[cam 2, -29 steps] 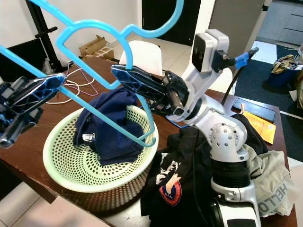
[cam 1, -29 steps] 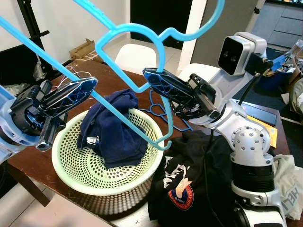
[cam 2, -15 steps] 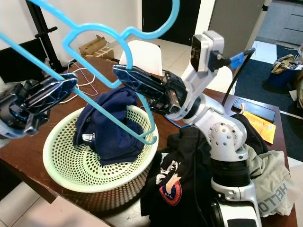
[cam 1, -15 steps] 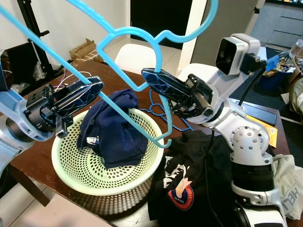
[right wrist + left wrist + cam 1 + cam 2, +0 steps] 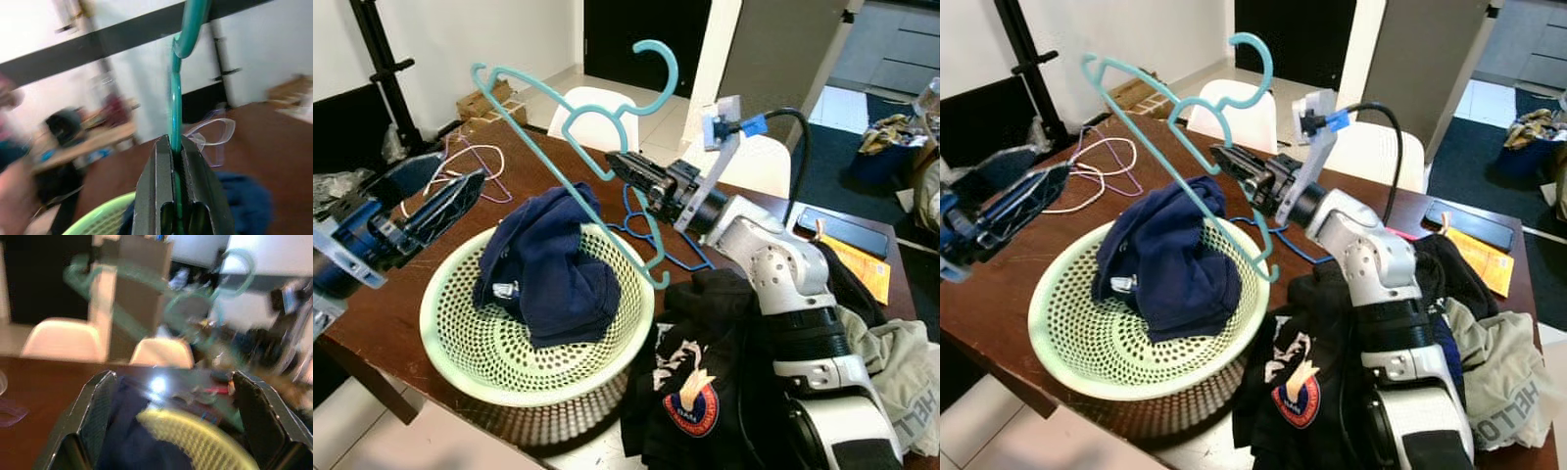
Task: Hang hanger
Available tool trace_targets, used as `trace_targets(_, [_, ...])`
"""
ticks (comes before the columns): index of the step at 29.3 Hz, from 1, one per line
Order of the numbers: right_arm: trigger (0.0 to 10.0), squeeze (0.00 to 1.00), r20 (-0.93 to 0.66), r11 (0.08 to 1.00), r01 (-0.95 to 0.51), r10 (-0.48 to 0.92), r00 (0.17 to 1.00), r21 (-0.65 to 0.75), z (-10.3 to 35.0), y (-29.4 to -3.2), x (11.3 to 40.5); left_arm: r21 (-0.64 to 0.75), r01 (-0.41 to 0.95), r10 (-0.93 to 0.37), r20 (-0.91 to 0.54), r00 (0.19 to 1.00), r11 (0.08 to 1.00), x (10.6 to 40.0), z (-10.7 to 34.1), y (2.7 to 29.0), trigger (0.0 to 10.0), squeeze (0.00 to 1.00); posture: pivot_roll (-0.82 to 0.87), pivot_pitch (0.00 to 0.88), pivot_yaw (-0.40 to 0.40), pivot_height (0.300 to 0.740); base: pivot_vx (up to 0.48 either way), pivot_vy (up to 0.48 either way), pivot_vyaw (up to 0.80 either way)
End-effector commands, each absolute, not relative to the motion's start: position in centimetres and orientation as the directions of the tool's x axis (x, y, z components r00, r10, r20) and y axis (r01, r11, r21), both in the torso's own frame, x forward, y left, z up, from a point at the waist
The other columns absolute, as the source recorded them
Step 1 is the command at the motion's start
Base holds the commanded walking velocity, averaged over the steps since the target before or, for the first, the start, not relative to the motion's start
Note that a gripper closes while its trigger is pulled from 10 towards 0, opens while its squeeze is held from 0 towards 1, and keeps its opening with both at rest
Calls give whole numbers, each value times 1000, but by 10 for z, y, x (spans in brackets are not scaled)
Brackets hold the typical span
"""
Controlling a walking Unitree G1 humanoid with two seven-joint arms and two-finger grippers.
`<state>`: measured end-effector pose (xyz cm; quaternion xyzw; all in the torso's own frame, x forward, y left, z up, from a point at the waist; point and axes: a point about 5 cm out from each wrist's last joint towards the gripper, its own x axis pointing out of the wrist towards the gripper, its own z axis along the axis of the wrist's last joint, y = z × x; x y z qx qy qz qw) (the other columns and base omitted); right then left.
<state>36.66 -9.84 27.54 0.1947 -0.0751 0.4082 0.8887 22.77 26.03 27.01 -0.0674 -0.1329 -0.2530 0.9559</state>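
- One hanger (image 5: 570, 147), teal plastic, is up in the air above the table (image 5: 524, 162), held only by the right gripper (image 5: 625, 168).
- Right fingers (image 5: 161, 196) are pressed together on the hanger's thin bar, near the neck under the hook; the wrist view shows the bar running straight up out of the pinch.
- Its hook points up and away, and its long lower bar slants down over the basket (image 5: 470, 343), ending just above the far rim.
- Left gripper (image 5: 445, 206) is raised beside the basket, fingers (image 5: 100, 406) spread wide with nothing between them.
- Navy cloth (image 5: 548, 264) lies heaped in the basket; a black shirt (image 5: 700, 382) is on the table beside it.
- Another hanger (image 5: 641, 230), a blue one, lies flat on the table behind the basket.
- Progress, as I judge it: the pick-up is done and the hanger is lifted free.
- Left to do: carry it to a rail, catch the hook and let go. No rail can be made out, so the hanging has not begun.
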Motion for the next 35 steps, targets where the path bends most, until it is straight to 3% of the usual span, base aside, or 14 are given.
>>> trace_targets(1, [0, 0, 303, 664, -679, 608, 734, 313, 278, -112, 376, -49, 275, -260, 196, 945, 960, 233, 258, 290, 10000, 1000, 187, 0, -75, 740, 0, 0, -431])
trace_targets(4, [0, 0, 300, 682, -659, 587, 752, 317, 278, -115, 378, -63, 159, -147, 164, 975, 985, 238, 253, 303, 10000, 1000, 183, 0, -74, 740, 0, 0, -677])
trace_targets(5, [0, 0, 298, 702, -639, 566, 769, 315, 278, -118, 380, -13, 8, -7, 109, 994, 1000, 243, 245, 319, 10000, 24, 179, 0, -74, 740, 0, 0, -800])
trace_targets(6, [0, 0, 298, 702, -639, 566, 769, 315, 278, -118, 380, -13, 8, -7, 109, 994, 1000, 243, 245, 319, 10000, 24, 179, 0, -74, 740, 0, 0, -800])
trace_targets(7, [0, 0, 292, 726, -615, 543, 787, 308, 278, -121, 382, 61, -132, 128, 62, 990, 989, 247, 236, 332, 10000, 0, 178, 0, -73, 740, 0, 0, -800])
trace_targets(9, [0, 0, 292, 726, -615, 543, 787, 308, 278, -121, 382, 61, -132, 128, 62, 990, 989, 247, 236, 332, 10000, 0, 178, 0, -73, 740, 0, 0, -800])
trace_targets(11, [0, 0, 277, 767, -576, 509, 815, 284, 276, -127, 385, 160, -273, 270, 43, 962, 949, 254, 222, 342, 10000, 0, 174, 0, -77, 740, 0, 0, -800])
trace_targets(14, [0, 0, 270, 782, -562, 498, 824, 271, 274, -128, 386, 94, -278, 272, 75, 959, 956, 262, 220, 337, 10000, 0, 173, 0, -79, 740, 0, 0, -267])
trace_targets(17, [0, 0, 260, 796, -553, 495, 829, 247, 273, -125, 387, -70, -148, 157, 144, 977, 987, 285, 219, 308, 10000, 0, 149, 0, -75, 740, 0, 0, 0])
trace_targets(20, [0, 0, 257, 798, -554, 498, 828, 238, 273, -125, 387, -94, -91, 104, 143, 984, 991, 295, 218, 294, 10000, 0, 145, 0, -72, 740, 0, 0, 0])
trace_targets(23, [0, 0, 258, 811, -538, 483, 837, 228, 272, -128, 388, -86, 84, -75, 98, 992, 993, 312, 204, 254, 10000, 0, 129, 0, -64, 740, 0, 0, 0])
trace_targets(32, [0, 0, 247, 823, -526, 475, 845, 216, 269, -131, 388, -104, 79, -75, 44, 996, 991, 321, 185, 236, 10000, 0, 120, 0, -65, 740, 0, 0, 0])
trace_targets(35, [0, 0, 247, 820, -530, 480, 842, 213, 270, -130, 389, -48, 63, -63, 11, 998, 997, 323, 180, 233, 10000, 0, 122, 0, -68, 740, 0, 0, 0])
